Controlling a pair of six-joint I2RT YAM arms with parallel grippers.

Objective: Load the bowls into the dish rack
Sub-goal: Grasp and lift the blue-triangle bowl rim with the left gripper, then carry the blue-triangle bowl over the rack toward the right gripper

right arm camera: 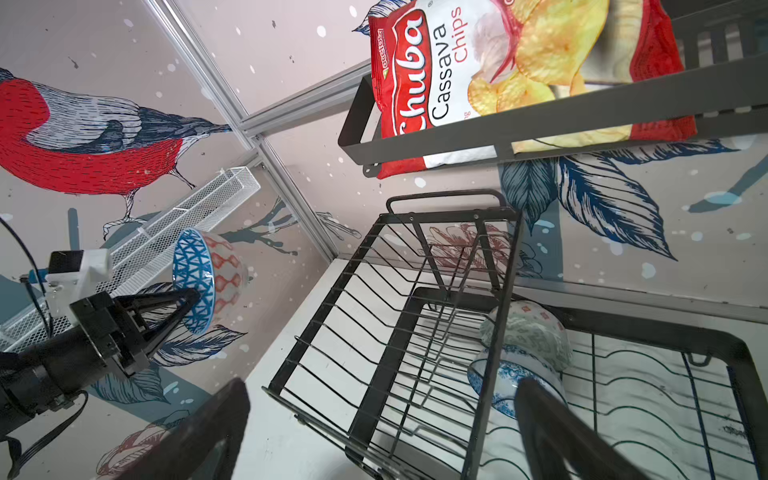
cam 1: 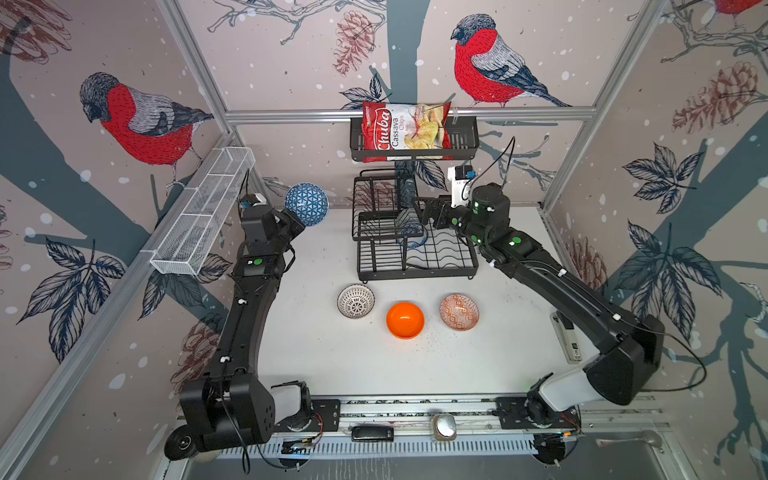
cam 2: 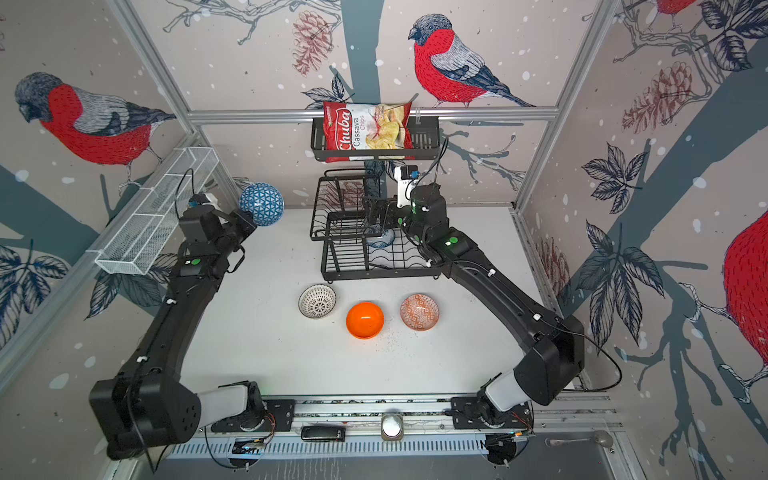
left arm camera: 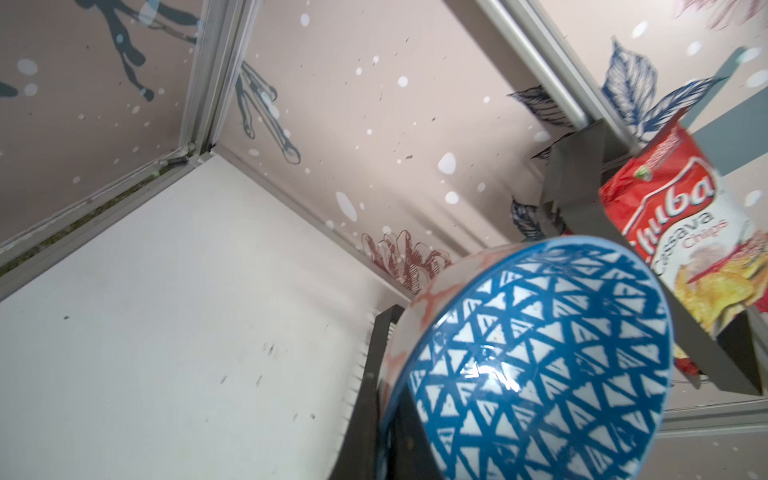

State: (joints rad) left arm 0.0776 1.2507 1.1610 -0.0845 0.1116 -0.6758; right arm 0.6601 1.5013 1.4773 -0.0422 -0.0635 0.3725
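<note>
The grey-green bowl [right arm camera: 528,332] and flowery blue bowl [right arm camera: 496,384] sit in the dish rack [cam 1: 415,266]. The left pincer [right arm camera: 193,296] pinches the triangle bowl [cam 1: 306,204]; the right pincer [cam 1: 428,214] is spread. The lined bowl [cam 1: 355,301], orange bowl [cam 1: 405,320] and red-patterned bowl [cam 1: 459,312] wait on the counter [cam 1: 332,365].

In the right wrist view the right gripper [right arm camera: 380,390] appears only as two blurred dark fingers [right arm camera: 552,432] cut off by the frame edge, one covering part of the blue-white floral bowl [right arm camera: 492,382]. In both top views that bowl is a mere sliver behind the upper wires of the dish rack [cam 1: 415,272]. The left wrist view cuts off the blue triangle bowl [left arm camera: 528,361] and the chips bag [left arm camera: 698,232].
</note>
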